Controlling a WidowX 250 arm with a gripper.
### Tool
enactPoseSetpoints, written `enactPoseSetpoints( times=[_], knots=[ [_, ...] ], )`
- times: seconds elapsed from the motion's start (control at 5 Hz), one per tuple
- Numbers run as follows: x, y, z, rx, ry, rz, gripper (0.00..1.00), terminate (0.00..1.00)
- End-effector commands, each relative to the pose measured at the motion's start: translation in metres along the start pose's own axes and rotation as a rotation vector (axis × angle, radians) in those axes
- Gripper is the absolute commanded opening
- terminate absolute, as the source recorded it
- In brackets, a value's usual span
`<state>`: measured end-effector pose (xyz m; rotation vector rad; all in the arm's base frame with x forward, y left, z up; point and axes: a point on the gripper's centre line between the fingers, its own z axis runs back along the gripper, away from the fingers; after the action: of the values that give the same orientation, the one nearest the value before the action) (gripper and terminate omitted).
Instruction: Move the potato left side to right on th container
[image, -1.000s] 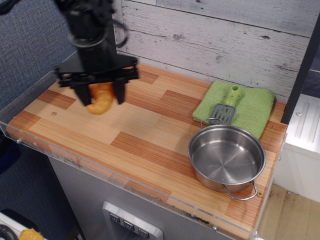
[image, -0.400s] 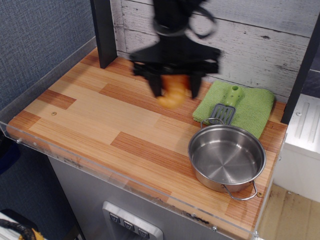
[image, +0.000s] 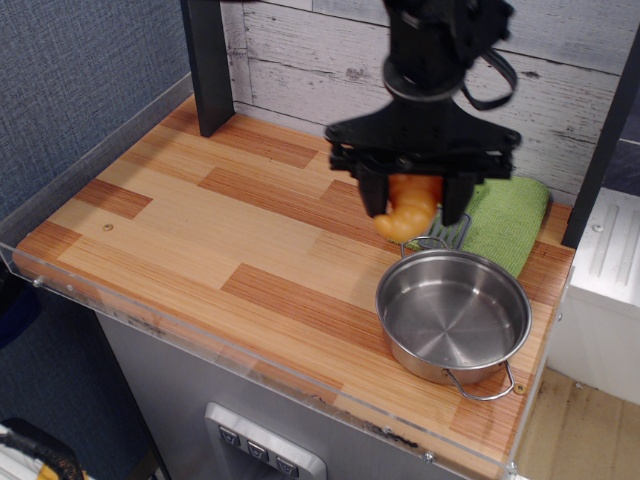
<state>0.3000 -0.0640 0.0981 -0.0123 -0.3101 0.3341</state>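
My black gripper (image: 412, 203) is shut on the potato (image: 409, 211), a small glossy orange-yellow curved toy. It holds the potato in the air, above the table, just behind the far-left rim of the container (image: 453, 316). The container is a round shiny steel pan with wire loop handles at the table's front right, and nothing lies in it. The potato's lower tip hangs a little above the pan's far handle.
A green folded cloth (image: 508, 220) lies behind the pan, partly hidden by my gripper, with a grey spatula head (image: 455, 232) just showing on it. A black post (image: 206, 62) stands at the back left. A clear acrylic rim (image: 250, 365) runs along the table's front.
My gripper has carried the potato from the table's left side rightward, to just behind the pan. The pan and the cloth have not moved.
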Motion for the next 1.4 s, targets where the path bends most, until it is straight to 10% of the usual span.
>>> enactPoseSetpoints(
  times=[0.0,1.2],
  knots=[
    [-0.023,-0.022,-0.008,-0.031,0.007,-0.052,0.00,0.00],
    [-0.041,-0.041,-0.057,-0.035,0.069,-0.082,0.00,0.00]
  ],
)
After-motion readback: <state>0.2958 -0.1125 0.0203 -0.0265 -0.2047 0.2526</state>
